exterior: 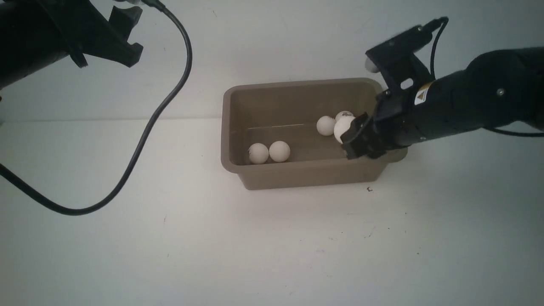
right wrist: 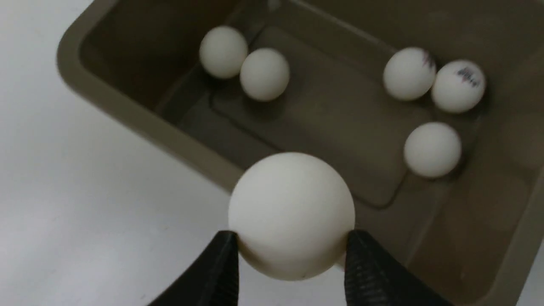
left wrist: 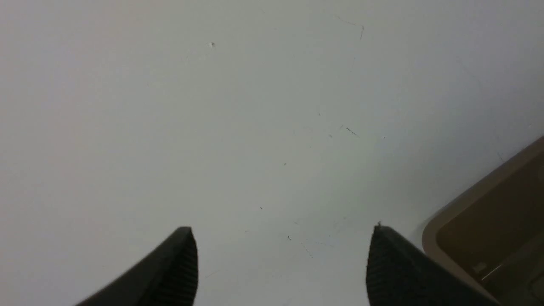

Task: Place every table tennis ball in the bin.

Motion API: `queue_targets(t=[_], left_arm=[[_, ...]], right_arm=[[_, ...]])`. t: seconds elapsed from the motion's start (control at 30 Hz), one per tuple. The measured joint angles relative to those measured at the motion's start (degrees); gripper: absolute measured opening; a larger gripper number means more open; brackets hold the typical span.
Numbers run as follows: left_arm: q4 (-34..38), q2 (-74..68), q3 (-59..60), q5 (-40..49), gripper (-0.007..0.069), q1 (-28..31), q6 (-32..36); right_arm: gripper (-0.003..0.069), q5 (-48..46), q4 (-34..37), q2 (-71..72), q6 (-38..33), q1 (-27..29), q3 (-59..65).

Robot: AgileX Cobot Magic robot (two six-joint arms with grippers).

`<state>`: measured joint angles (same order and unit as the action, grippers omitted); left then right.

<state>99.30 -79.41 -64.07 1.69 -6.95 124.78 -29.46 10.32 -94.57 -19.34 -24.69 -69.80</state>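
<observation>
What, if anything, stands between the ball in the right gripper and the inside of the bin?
Nothing visible. The right gripper holds the ball over the open bin, near its rim; the five balls inside lie below on its floor.

The bin point(exterior: 297, 176) is showing taupe-brown. Inside the bin, the table tennis balls point(right wrist: 263, 74) are showing matte white, two printed balls point(right wrist: 459, 85) carrying dark smudged lettering. At the bin's rim the held ball point(right wrist: 291, 204) is looking plain white between the black ribbed fingers point(right wrist: 374, 276) of the right gripper point(right wrist: 291, 238). Around the bin the table point(exterior: 212, 255) is reading white, the cable point(exterior: 142, 140) black.
</observation>
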Motion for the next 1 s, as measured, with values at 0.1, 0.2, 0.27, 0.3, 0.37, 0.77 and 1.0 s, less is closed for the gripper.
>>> queue_targets(t=[0.1, 0.2, 0.27, 0.3, 0.37, 0.77, 1.0], left_arm=[[0.00, 0.00, 0.00, 0.00, 0.0479, 0.00, 0.00], [0.00, 0.00, 0.00, 0.00, 0.0479, 0.00, 0.00], [0.00, 0.00, 0.00, 0.07, 0.0479, 0.00, 0.00], [0.00, 0.00, 0.00, 0.07, 0.0479, 0.00, 0.00], [0.00, 0.00, 0.00, 0.07, 0.0479, 0.00, 0.00], [-0.05, 0.00, 0.00, 2.28, 0.0479, 0.00, 0.00], [-0.05, 0.00, 0.00, 3.15, 0.0479, 0.00, 0.00]], right_arm=[[0.0298, 5.19, -1.21, -3.81, 0.00, 0.26, 0.00], [0.0296, 10.89, -1.62, -9.10, -0.07, 1.03, 0.00], [0.0295, 14.36, -2.14, -11.86, -0.06, 1.42, 0.04], [0.0295, 15.44, -2.42, -12.54, -0.13, 1.52, 0.10], [0.0248, 19.04, -3.48, -13.70, -0.32, 1.59, 0.34], [0.0314, 25.30, -5.95, -8.17, -2.93, 1.59, 0.40], [0.0433, 25.80, -8.24, 4.25, -5.47, 1.59, 0.44]])
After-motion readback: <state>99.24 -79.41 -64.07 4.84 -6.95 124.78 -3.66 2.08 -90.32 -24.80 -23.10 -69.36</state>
